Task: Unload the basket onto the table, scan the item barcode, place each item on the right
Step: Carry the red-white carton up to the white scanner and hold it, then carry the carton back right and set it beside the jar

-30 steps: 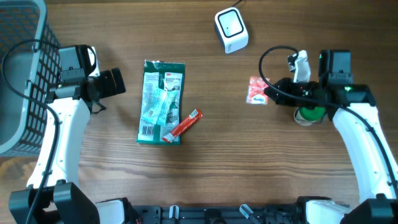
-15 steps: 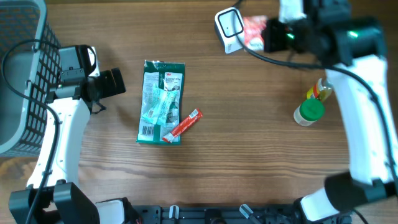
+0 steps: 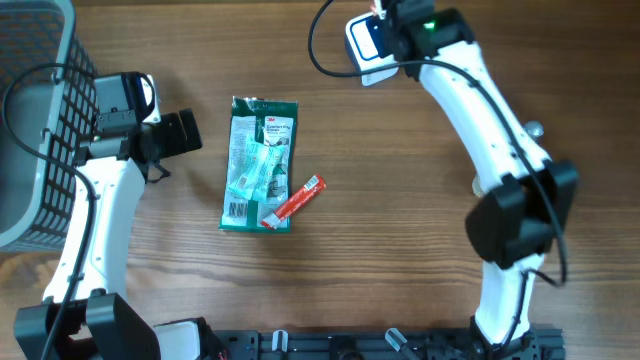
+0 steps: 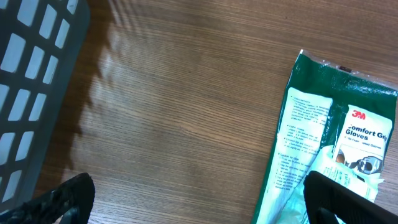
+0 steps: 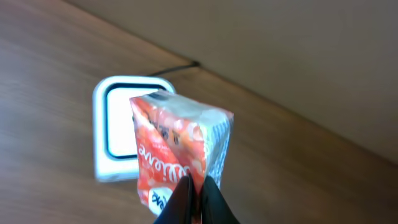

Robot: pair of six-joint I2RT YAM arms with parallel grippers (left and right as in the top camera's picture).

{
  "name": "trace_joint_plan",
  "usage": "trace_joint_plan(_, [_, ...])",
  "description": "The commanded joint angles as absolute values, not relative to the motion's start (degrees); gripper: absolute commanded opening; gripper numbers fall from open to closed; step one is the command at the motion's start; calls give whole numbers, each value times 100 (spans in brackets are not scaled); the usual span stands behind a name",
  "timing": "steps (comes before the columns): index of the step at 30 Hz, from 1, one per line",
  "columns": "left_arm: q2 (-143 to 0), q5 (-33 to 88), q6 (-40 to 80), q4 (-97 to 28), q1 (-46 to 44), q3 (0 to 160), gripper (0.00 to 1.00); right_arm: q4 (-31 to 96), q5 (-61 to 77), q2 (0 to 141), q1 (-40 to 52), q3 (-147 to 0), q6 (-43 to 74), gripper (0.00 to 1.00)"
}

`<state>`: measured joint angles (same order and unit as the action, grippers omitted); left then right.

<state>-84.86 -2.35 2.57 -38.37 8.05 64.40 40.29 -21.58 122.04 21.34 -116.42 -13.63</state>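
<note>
Packet (image 5: 180, 149) of orange and white was up in the air, right in front of the white scanner (image 5: 102, 165), near the far edge of the table (image 5: 37, 74). Your right gripper (image 5: 196, 198) held it by the bottom edge, with both fingers pressed tight on that thin seam. I think the packet was light and soft, a bit puffy, and its skin looked shiny, so it could slip or bend. You would do best to hold it by a flat edge like that, not by the fat middle, and not to squeeze hard. I could not make out a barcode on the side facing the wrist camera, so I could not tell if the scanner could see one; you might have needed to turn the packet. Your left gripper (image 4: 199, 190) hung well apart on the other side, low over the wood, with its fingers (image 4: 65, 199) spread wide and nothing in them. Near it lay a green glove pack (image 3: 258, 165) with a little red stick (image 3: 295, 200) resting on its lower corner. A grey basket (image 3: 30, 120) stood at the left edge.
</note>
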Motion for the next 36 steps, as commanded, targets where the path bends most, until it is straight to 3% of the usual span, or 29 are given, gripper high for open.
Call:
trace_joint_plan(1, [-8508, -287, 174, -3824, 827, 6466, 100, 3573, -2705, 12691, 2143, -11725, -1865, 4])
trace_joint_plan(12, [-8508, -287, 172, -3824, 827, 6466, 100, 2637, -2700, 13345, 2143, -11673, -1953, 4])
trace_joint_plan(23, [-8508, -287, 172, -3824, 827, 6466, 100, 2683, -2703, 13461, 2143, -11660, -1942, 4])
trace_joint_plan(28, [-8508, -287, 172, -3824, 827, 6466, 100, 3242, -2792, 12999, 2143, -11664, -1671, 4])
trace_joint_plan(36, [-8508, -287, 174, -3824, 827, 6466, 100, 5544, -1673, 11192, 1979, -11664, -220, 4])
